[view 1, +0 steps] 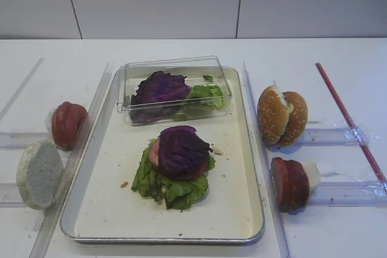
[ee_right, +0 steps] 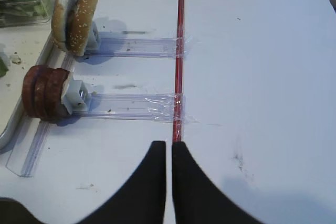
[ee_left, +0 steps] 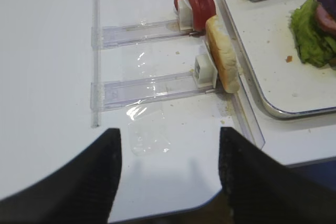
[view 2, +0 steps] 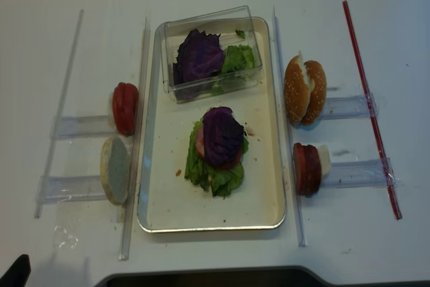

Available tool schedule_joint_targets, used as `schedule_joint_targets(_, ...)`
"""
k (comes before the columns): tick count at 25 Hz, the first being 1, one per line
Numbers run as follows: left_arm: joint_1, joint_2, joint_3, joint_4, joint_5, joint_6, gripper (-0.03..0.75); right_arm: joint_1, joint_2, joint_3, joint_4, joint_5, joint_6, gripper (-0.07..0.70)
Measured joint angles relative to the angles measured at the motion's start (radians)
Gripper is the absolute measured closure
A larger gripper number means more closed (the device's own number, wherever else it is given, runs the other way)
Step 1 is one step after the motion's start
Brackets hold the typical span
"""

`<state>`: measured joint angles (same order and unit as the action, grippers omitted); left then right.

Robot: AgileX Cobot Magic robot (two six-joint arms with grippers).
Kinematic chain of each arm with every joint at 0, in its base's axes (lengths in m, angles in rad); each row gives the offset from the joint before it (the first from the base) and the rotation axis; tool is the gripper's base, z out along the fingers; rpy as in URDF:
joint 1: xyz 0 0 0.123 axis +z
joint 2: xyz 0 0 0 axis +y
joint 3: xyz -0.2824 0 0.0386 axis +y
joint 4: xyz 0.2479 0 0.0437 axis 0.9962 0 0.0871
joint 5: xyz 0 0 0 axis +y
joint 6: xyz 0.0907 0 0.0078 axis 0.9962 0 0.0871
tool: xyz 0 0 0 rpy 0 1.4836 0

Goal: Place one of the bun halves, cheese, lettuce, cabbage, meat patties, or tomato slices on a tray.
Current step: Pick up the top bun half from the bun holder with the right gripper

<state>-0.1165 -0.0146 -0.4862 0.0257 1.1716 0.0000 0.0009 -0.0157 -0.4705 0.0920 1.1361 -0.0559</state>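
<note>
— Purple cabbage (view 1: 181, 149) is sitting on top of the green lettuce (view 1: 172, 182) in the middle of the tray (view 1: 242, 209). Is anything else lying there?

— Yes, a clear box (view 1: 172, 89) is resting at the tray's 12 o'clock end, with more leaves inside.

— Where is the seeded bun top (view 1: 273, 115) waiting?

— It is standing on its edge on the counter (view 1: 326, 228), at 3 o'clock from the tray, next to another piece of bun. Red meat patties (view 1: 289, 183) are standing just below it.

— What are the pincers doing?

— The right pincer (ee_right: 169, 148) is hanging over the bare counter with its black tips pressed together, pinching nothing. The left pincer (ee_left: 169, 145) is spread wide, also holding nothing, near a pale bun half (ee_left: 223, 56).
</note>
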Motion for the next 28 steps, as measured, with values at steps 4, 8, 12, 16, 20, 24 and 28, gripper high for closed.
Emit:
schedule_joint_targets(4, 0.000, 0.000, 0.000, 0.000, 0.000, 0.000, 0.324, 0.000, 0.000, 0.000, 0.000, 0.000, 0.000, 0.580)
schedule_joint_targets(8, 0.000, 0.000, 0.000, 0.000, 0.000, 0.000, 0.324, 0.000, 0.000, 0.000, 0.002, 0.000, 0.000, 0.580)
schedule_joint_targets(12, 0.000, 0.000, 0.000, 0.000, 0.000, 0.000, 0.324, 0.000, 0.000, 0.000, 0.015, 0.000, 0.000, 0.580)
schedule_joint_targets(16, 0.000, 0.000, 0.000, 0.000, 0.000, 0.000, 0.324, 0.000, 0.000, 0.000, 0.017, 0.000, 0.000, 0.580)
schedule_joint_targets(20, 0.000, 0.000, 0.000, 0.000, 0.000, 0.000, 0.324, 0.000, 0.000, 0.000, 0.025, 0.000, 0.027, 0.542)
schedule_joint_targets(24, 0.000, 0.000, 0.000, 0.000, 0.000, 0.000, 0.324, 0.000, 0.035, 0.000, 0.044, 0.000, 0.072, 0.331)
schedule_joint_targets(28, 0.000, 0.000, 0.000, 0.000, 0.000, 0.000, 0.324, 0.000, 0.162, -0.004, 0.077, 0.000, 0.078, 0.032)
